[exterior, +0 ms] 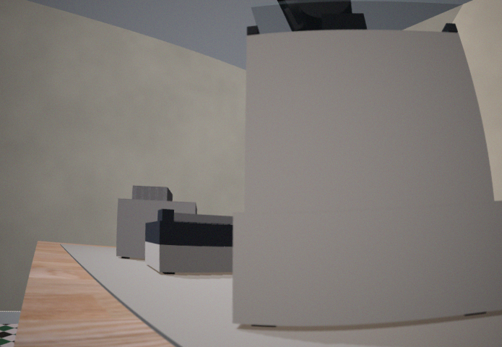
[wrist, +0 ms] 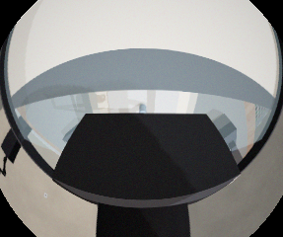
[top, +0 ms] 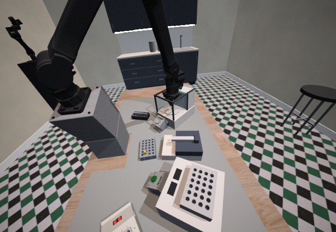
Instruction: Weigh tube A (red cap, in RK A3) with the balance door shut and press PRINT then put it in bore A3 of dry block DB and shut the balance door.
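Observation:
The balance (top: 174, 109) stands at the far end of the mat, with its glass box and white pan (top: 172, 111). My gripper (top: 172, 96) is at the top opening of the glass box, above the middle of the pan. It is shut on a narrow thing that its fingers hide; I take it for tube A. No red cap shows in the rack RK (top: 147, 148) or in the dry block DB (top: 198, 189). From behind, the balance's white back wall (exterior: 365, 176) fills the view, and the dark gripper (exterior: 321, 14) shows through the top pane.
The rack holds a yellow-capped tube (top: 144, 151). The magnet block (top: 140, 115) lies left of the balance and its sloping key panel (top: 158, 122). The spectrophotometer (top: 183, 143), the mixer with a green top (top: 154, 180) and a box with a red display (top: 119, 220) stand nearer.

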You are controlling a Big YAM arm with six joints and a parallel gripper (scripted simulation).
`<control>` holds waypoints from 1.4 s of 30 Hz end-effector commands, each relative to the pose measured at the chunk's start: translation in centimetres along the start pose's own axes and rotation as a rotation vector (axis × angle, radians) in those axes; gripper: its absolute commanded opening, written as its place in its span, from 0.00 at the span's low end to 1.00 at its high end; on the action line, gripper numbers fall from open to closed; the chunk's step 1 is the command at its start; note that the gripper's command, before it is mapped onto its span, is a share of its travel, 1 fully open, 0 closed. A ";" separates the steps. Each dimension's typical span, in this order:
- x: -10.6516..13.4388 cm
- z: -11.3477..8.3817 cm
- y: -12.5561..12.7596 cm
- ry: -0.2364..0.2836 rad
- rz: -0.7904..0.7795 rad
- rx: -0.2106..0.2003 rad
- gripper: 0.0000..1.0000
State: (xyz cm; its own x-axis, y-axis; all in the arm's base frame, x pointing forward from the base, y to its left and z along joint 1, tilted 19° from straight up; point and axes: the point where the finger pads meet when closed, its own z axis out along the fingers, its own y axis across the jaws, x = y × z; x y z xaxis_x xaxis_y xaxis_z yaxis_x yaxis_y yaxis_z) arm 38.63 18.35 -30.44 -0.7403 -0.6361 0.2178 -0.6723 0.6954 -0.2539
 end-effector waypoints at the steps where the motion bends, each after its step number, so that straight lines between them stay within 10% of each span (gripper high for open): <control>1: -2.0 -0.3 -0.9 -0.036 0.013 0.006 0.09; 42: -2.5 -2.2 -0.8 -0.050 0.013 0.009 0.09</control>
State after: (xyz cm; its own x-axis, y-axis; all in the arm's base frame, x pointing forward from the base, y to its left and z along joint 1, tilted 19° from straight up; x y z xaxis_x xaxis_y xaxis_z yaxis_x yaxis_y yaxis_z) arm 38.57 18.31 -30.42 -0.7396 -0.6357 0.2211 -0.6730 0.6949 -0.2533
